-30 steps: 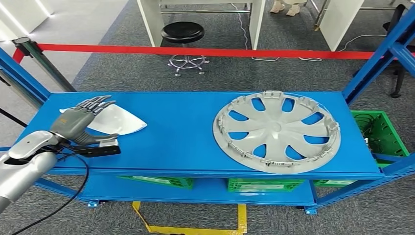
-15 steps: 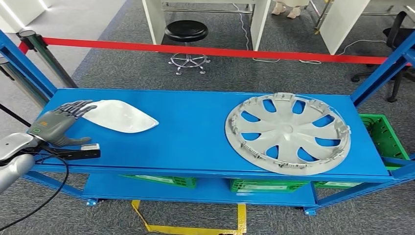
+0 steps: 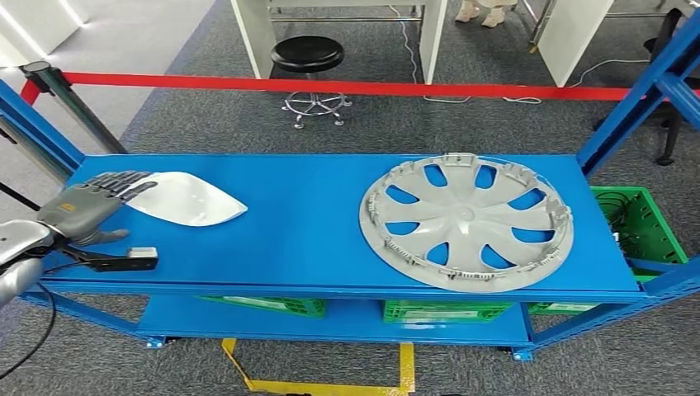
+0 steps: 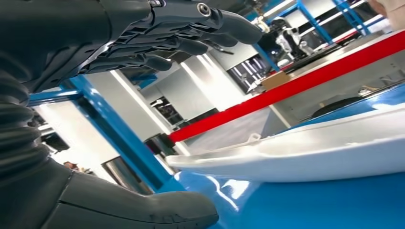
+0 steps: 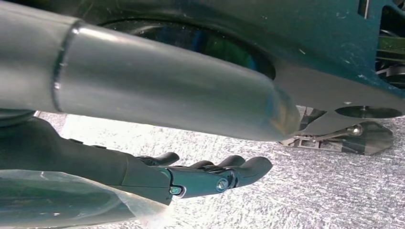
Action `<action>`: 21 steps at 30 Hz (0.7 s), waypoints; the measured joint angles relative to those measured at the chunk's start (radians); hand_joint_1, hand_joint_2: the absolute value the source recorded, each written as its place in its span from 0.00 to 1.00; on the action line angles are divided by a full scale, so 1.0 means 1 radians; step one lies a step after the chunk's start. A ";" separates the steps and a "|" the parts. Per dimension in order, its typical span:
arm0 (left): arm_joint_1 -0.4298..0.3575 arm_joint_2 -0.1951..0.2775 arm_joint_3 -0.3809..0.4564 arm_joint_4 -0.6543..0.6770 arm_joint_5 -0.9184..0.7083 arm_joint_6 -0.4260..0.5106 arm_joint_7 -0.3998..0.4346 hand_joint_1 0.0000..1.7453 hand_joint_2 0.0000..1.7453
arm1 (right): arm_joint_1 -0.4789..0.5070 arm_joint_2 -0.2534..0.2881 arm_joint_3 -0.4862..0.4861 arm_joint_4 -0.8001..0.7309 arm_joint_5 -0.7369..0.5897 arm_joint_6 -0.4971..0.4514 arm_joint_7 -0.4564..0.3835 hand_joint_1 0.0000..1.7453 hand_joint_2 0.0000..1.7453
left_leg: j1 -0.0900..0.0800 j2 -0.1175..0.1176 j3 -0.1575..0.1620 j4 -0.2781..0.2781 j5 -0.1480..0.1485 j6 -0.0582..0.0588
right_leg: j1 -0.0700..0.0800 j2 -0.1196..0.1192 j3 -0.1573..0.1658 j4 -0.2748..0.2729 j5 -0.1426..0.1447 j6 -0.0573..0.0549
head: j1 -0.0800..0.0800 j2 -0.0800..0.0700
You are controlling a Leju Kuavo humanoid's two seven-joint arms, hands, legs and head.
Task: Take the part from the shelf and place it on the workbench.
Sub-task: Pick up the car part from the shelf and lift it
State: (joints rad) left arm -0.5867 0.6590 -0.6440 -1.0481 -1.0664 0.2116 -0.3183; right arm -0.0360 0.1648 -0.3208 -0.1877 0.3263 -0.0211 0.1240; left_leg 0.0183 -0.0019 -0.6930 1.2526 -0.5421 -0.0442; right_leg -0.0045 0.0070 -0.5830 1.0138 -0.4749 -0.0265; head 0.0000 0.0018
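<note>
Item: white part (image 3: 186,199) lying flat on blue shelf (image 3: 314,223), left end, w/ left hand (image 3: 82,210) just beside it, fingers (image 4: 191,45) spread, holding nothing, lined up to grasp; right hand (image 5: 205,179) hangs loose, empty.

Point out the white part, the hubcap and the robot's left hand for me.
white part (image 3: 186,200): head view, middle of its top face.
hubcap (image 3: 467,214): head view, its hub.
left hand (image 3: 82,208): head view, back of the hand.
</note>
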 joint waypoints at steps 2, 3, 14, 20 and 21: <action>-0.013 -0.002 -0.008 0.002 -0.009 0.005 0.005 0.00 1.00 | 0.000 0.000 0.000 0.000 0.001 0.000 0.000 0.00 0.00 | 0.002 0.000 0.062 -0.132 0.068 0.002 | 0.001 0.002 0.003 0.001 -0.002 0.004 | 0.000 0.000; -0.023 -0.003 -0.012 0.004 -0.019 0.012 0.009 0.00 1.00 | -0.001 0.000 0.000 0.000 0.002 0.000 0.000 0.00 0.00 | 0.001 0.000 0.086 -0.188 0.086 0.005 | 0.003 0.003 0.001 0.002 -0.003 0.008 | 0.000 0.000; -0.103 -0.070 -0.087 0.059 -0.106 0.032 0.044 0.00 1.00 | -0.001 0.000 0.001 0.000 0.008 0.000 0.010 0.00 0.00 | -0.006 0.002 0.100 -0.241 0.095 0.052 | 0.002 0.000 -0.161 0.300 -0.124 0.047 | 0.006 0.000; -0.127 -0.089 -0.108 0.078 -0.113 0.039 0.044 0.00 1.00 | -0.002 0.000 0.001 0.000 0.008 0.000 0.007 0.00 0.00 | -0.013 -0.001 0.098 -0.237 0.093 0.040 | 0.005 0.002 -0.017 0.010 0.000 0.027 | 0.005 0.000; -0.132 -0.091 -0.112 0.083 -0.116 0.040 0.044 0.00 1.00 | -0.002 0.000 0.001 0.000 0.008 0.000 0.006 0.00 0.00 | -0.013 -0.001 0.097 -0.237 0.095 0.035 | 0.006 0.003 -0.014 0.007 0.001 0.025 | 0.005 0.000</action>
State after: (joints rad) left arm -0.7191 0.5679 -0.7563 -0.9649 -1.1828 0.2513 -0.2747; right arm -0.0383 0.1652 -0.3201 -0.1874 0.3346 -0.0214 0.1296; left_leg 0.0053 -0.0029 -0.5956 1.0153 -0.4474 -0.0089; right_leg 0.0015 0.0098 -0.5967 1.0212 -0.4743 -0.0013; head 0.0048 0.0016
